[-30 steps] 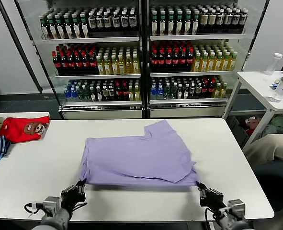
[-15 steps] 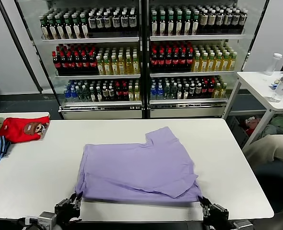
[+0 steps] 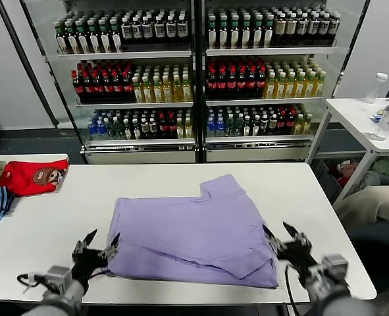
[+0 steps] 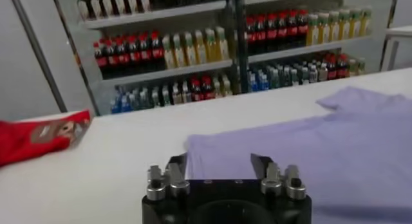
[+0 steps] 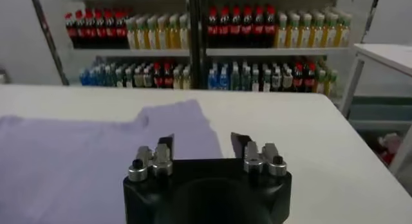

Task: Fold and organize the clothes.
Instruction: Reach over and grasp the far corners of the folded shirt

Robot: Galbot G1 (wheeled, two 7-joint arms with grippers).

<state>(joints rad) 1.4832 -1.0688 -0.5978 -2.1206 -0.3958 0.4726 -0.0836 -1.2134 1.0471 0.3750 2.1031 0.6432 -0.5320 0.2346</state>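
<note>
I find no text, brand, number or sign that I can read in any of my three views. The bottles (image 3: 194,72) in the cooler behind the table carry labels, but from my head camera they show only as bands of colour, and both wrist views leave them just as unreadable. The red garment (image 3: 31,176) at the table's far left has a brown cartoon patch; I can make out no lettering on it. The lavender T-shirt (image 3: 194,227) lies with a plain surface up, no print showing. The water bottles (image 3: 385,105) on the side table show no legible label either.
</note>
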